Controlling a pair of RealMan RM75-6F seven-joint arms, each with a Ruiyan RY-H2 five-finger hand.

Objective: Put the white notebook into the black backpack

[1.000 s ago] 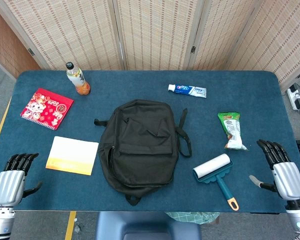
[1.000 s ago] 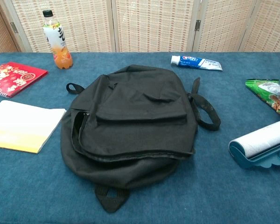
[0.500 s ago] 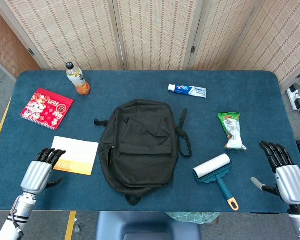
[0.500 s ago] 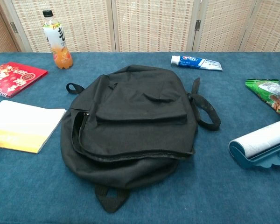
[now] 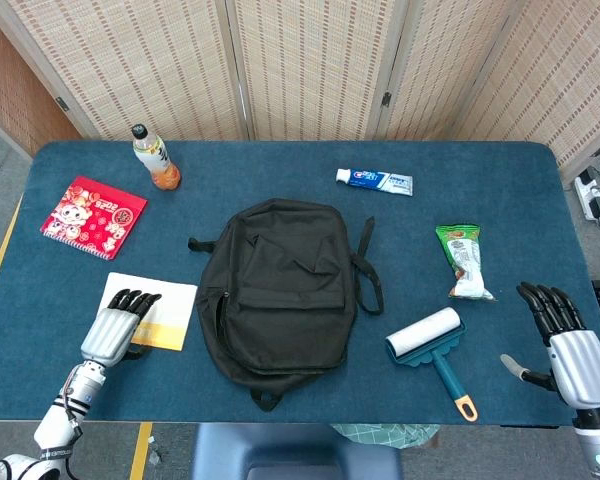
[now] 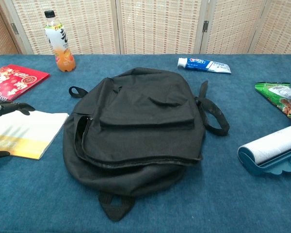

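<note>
On the dark blue table (image 5: pixel 540 190), the backpack (image 5: pixel 280 290) is black, the notebook (image 5: pixel 170 305) white with a yellow-orange band, the booklet (image 5: pixel 93 216) red, the bottle (image 5: pixel 156 158) orange, the snack packet (image 5: pixel 462 260) green, and the lint roller (image 5: pixel 426 340) white and teal.

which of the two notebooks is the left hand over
The white notebook with the yellow band, beside the black backpack; the left hand overlaps it. The red cartoon-covered notebook lies farther back, untouched.

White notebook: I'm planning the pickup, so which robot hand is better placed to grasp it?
Left. The left robot hand is over the white notebook, fingers spread. The right robot hand is beyond the black backpack and lint roller.
</note>
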